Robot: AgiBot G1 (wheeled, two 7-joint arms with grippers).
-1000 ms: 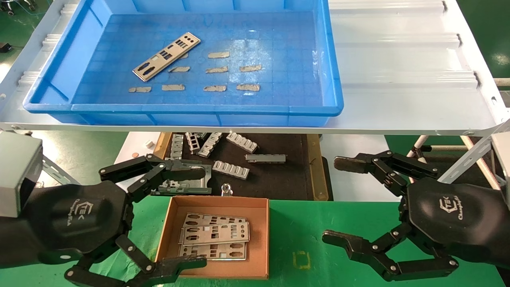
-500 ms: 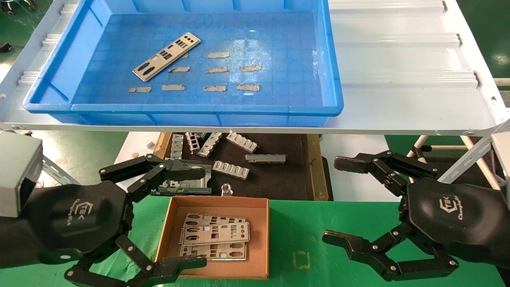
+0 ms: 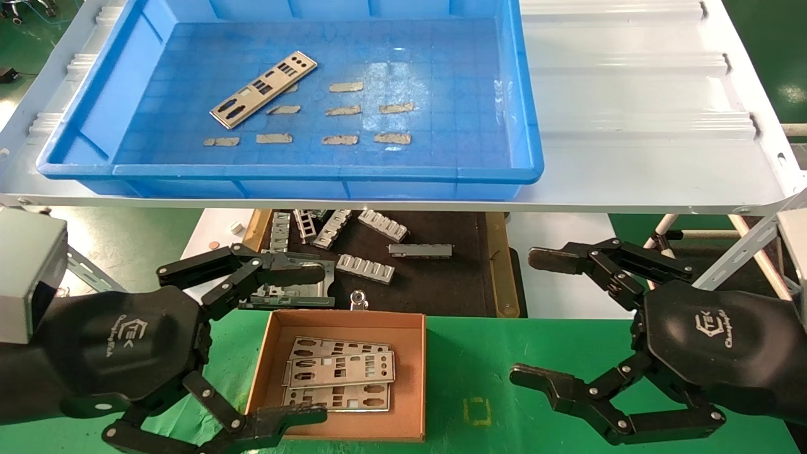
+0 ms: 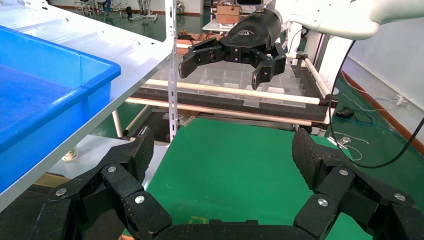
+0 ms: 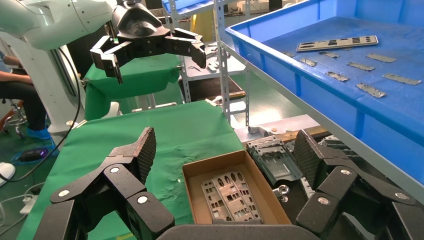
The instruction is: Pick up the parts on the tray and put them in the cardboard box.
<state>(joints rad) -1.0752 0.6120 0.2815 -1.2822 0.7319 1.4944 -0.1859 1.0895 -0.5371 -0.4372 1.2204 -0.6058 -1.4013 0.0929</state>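
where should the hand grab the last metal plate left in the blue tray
The plate lies flat and diagonal on the tray floor, so come straight down from above and pinch across its narrow width, near the middle, fingers turned square to its long edges. The left hand looks nearer; both hands are open.

Bright, even overhead light in all three views. Head view: white glare patches on the tray (image 3: 94, 113) floor and a washed-out sheen across the white shelf (image 3: 630, 94). The shelf throws a dark shadow over the black mat (image 3: 441, 277) below it; only soft shadows lie on the green table (image 3: 504, 378). The parts in the box (image 3: 340, 378) are crisp, cutouts readable. Straight shelf edges bow slightly near the frame borders. Wrist views: near fingers (image 4: 320, 170) sharp, far background a bit soft; no motion blur.
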